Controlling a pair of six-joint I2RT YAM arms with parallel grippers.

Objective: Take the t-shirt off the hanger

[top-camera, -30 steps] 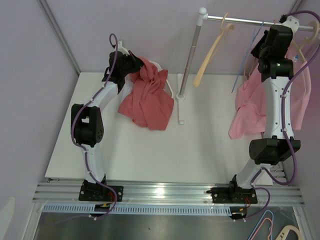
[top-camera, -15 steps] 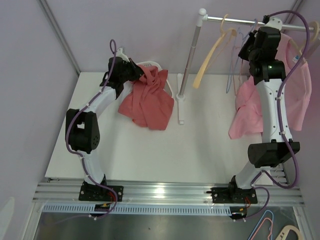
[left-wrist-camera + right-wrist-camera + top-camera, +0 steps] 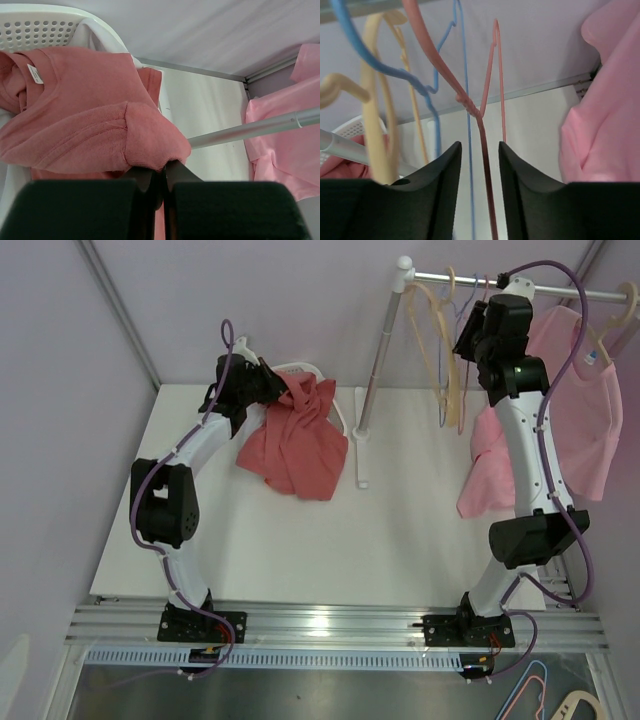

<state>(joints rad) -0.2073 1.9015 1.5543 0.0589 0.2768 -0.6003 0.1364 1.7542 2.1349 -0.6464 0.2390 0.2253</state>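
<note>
Jaws of the left gripper [image 3: 159, 173] are closed on a fold of the crumpled red cotton t-shirt [image 3: 295, 440]. That garment is off any hanger. It lies partly in the white perforated plastic basket [image 3: 40, 27] and spills over the rim onto the white surface [image 3: 400, 530] at the back left. The right gripper [image 3: 480, 160] is raised to the silver metal rail [image 3: 470, 280], its jaws parted. A salmon wire hanger [image 3: 470, 105] passes between them, and contact with either side cannot be confirmed. A blue wire hanger [image 3: 438, 135] and a cream plastic hanger [image 3: 376, 125] hang just beside it, both bare. A pink cotton t-shirt [image 3: 590, 410] hangs from the right end of the rail, behind the right arm.
</note>
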